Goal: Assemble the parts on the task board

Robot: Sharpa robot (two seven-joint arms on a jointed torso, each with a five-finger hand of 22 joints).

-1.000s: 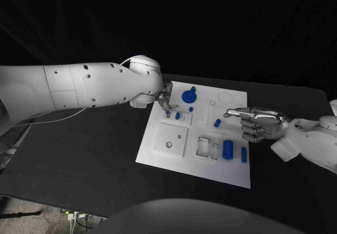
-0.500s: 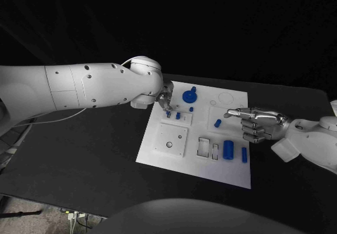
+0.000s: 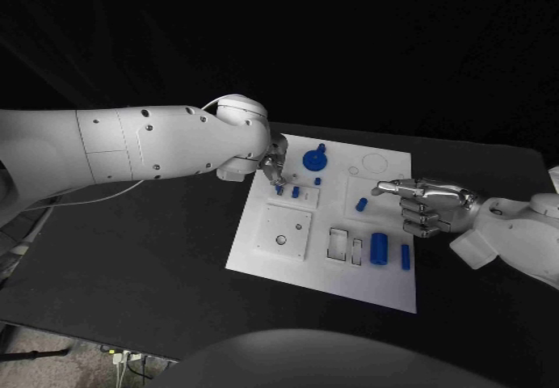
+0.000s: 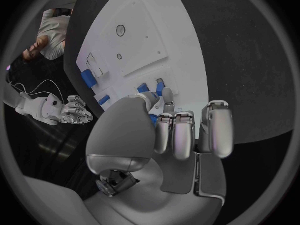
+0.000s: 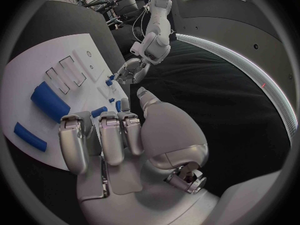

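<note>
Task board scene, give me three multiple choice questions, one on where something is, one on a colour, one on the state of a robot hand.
1. Where does the left robot hand work?
A. At the task board's far left corner
B. At its near right corner
C. Off the table

2. What colour is the round knobbed part?
A. Red
B. Blue
C. Green

3. How are the right robot hand's fingers?
A. Spread flat
B. Curled in, holding nothing
C. Wrapped around a cylinder

Answers: A, its fingertips reach that corner; B, it shows blue on white; B, its curled fingers enclose nothing.

— Dim all round?
— Mostly; the table is near black, while the white board glares. 
— And the wrist views?
— Round, edges bent and darkened, near fingers soft.
</note>
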